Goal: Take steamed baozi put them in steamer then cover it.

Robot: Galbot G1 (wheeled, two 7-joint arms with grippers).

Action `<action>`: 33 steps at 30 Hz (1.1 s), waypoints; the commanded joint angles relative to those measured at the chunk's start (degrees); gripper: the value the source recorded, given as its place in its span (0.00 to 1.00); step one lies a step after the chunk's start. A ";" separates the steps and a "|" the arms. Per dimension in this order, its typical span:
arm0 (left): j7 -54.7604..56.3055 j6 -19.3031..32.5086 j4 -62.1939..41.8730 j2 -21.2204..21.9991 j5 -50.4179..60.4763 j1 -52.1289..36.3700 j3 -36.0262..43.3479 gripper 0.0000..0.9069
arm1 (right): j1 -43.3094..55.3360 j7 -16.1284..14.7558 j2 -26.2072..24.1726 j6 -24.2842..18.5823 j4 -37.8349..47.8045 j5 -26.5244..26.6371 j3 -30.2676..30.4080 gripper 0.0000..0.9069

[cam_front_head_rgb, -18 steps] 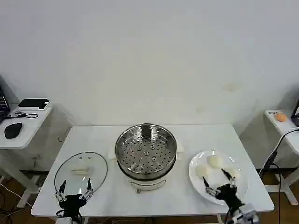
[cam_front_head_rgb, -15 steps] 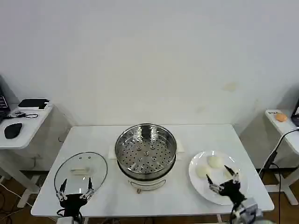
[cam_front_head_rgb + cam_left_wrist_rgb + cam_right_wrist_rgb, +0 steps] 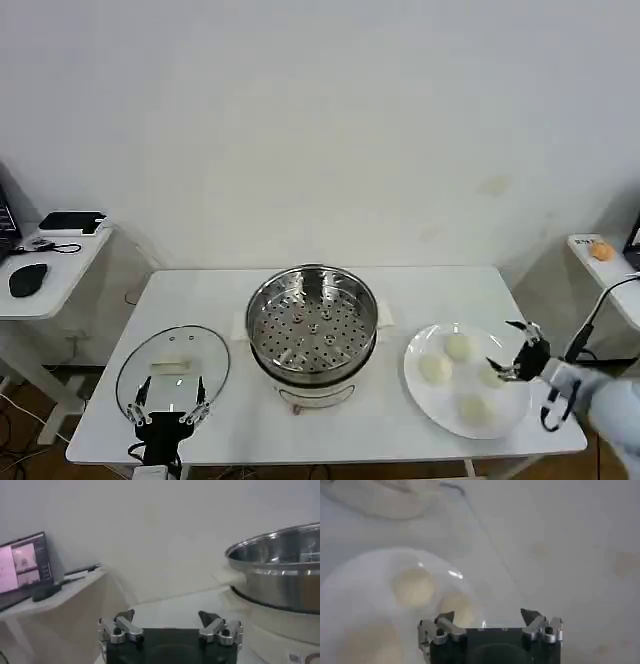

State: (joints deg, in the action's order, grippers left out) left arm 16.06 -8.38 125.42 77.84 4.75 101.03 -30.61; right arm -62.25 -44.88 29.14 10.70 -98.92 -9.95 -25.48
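White plate (image 3: 425, 395) carries four baozi (image 3: 459, 346); right pincer (image 3: 515, 352) spread wide and empty at its edge. Left pincer (image 3: 170, 413) open, empty, beside glass lid (image 3: 172, 368).

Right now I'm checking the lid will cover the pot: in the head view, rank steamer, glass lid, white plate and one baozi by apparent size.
1. steamer, widest.
2. white plate, a little larger than the lid.
3. glass lid.
4. steamed baozi, far the smallest.
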 commanded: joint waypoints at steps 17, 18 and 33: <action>-0.11 -0.30 1.69 1.08 1.38 -1.32 -1.19 1.00 | 49.60 -17.64 -0.83 -5.02 22.80 -2.00 53.60 1.00; -0.13 -0.25 1.60 1.14 1.40 -1.43 -1.15 1.00 | 49.55 -17.06 -0.21 -4.77 23.36 -2.04 53.79 1.00; -0.39 0.03 1.78 1.01 0.79 -1.67 -2.91 1.00 | 48.48 -12.73 11.05 -3.00 31.01 -3.20 54.01 0.99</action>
State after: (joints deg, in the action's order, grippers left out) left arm 15.69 -8.34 127.05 78.84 5.46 99.28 -33.34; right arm -15.93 -57.37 37.63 7.98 -70.06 -12.95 26.13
